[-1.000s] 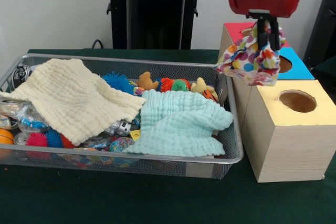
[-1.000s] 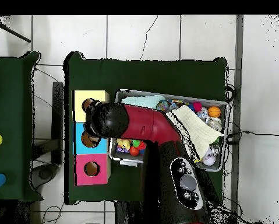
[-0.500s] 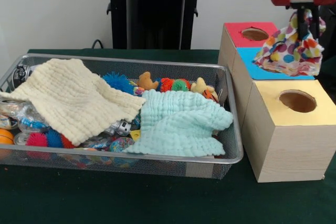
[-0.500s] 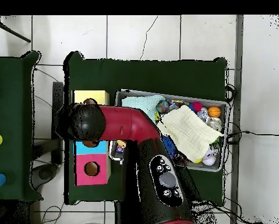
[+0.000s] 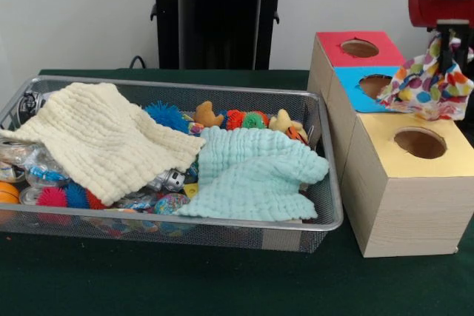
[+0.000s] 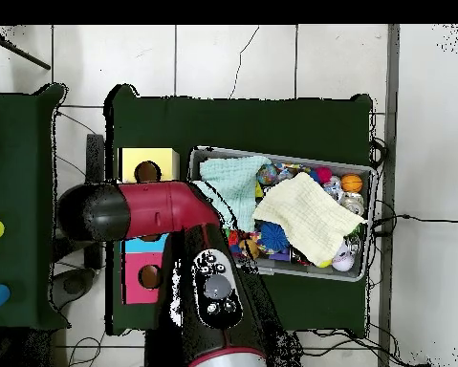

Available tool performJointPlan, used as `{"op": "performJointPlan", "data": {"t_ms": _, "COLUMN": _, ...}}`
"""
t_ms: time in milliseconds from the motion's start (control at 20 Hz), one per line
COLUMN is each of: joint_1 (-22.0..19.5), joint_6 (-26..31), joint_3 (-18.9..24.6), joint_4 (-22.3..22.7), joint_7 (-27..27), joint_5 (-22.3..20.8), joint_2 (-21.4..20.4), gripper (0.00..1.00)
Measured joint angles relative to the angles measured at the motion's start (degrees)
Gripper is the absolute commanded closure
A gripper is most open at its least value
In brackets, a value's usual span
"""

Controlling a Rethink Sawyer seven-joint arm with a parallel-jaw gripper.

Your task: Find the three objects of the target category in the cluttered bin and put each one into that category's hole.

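The polka-dot cloth [image 5: 435, 85] hangs from the gripper [image 5: 449, 37], whose fingers are clamped on its upper edge. It is white with dots of orange, pink, blue, yellow and purple, bunched into loose folds. It hangs at the right edge of the front view, beyond the right side of the blue box [image 5: 358, 79], with its lower folds just above the far right corner of the yellow box [image 5: 409, 183].

Three boxes stand in a row, each with a round hole in its top: red box [image 5: 342, 44] farthest, blue in the middle, yellow nearest. Nothing is visible inside the holes.

The wire bin [image 5: 222, 234] sits just beside the boxes. It holds a cream cloth [image 5: 104, 138] draped over its left half and a mint cloth [image 5: 255, 175] at its right front. Around them lie spiky balls [image 5: 63, 197], small plush toys [image 5: 241, 118] and other small items too cluttered to identify.

Half a second earlier the cloth covered the blue box's hole. It has since moved right and that hole is exposed. The bin contents are unchanged.

In the overhead view the arm [image 6: 141, 210] crosses the boxes and hides the cloth.
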Motion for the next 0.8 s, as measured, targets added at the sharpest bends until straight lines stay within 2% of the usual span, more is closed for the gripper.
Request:
{"op": "performJointPlan", "data": {"t_ms": 400, "joint_1": 3.5, "joint_6": -5.9, "joint_3": -4.4, "joint_4": -1.4, "joint_7": 0.0, "joint_5": -2.8, "joint_2": 4.1, "gripper": 1.0}}
{"op": "performJointPlan", "data": {"t_ms": 450, "joint_1": 3.8, "joint_6": -7.9, "joint_3": -5.5, "joint_4": -1.6, "joint_7": 0.0, "joint_5": -2.9, "joint_2": 5.2, "gripper": 1.0}}
{"op": "performJointPlan", "data": {"t_ms": 800, "joint_1": 5.5, "joint_6": -12.2, "joint_3": -8.8, "joint_4": -3.6, "joint_7": 0.0, "joint_5": -2.9, "joint_2": 7.0, "gripper": 1.0}}
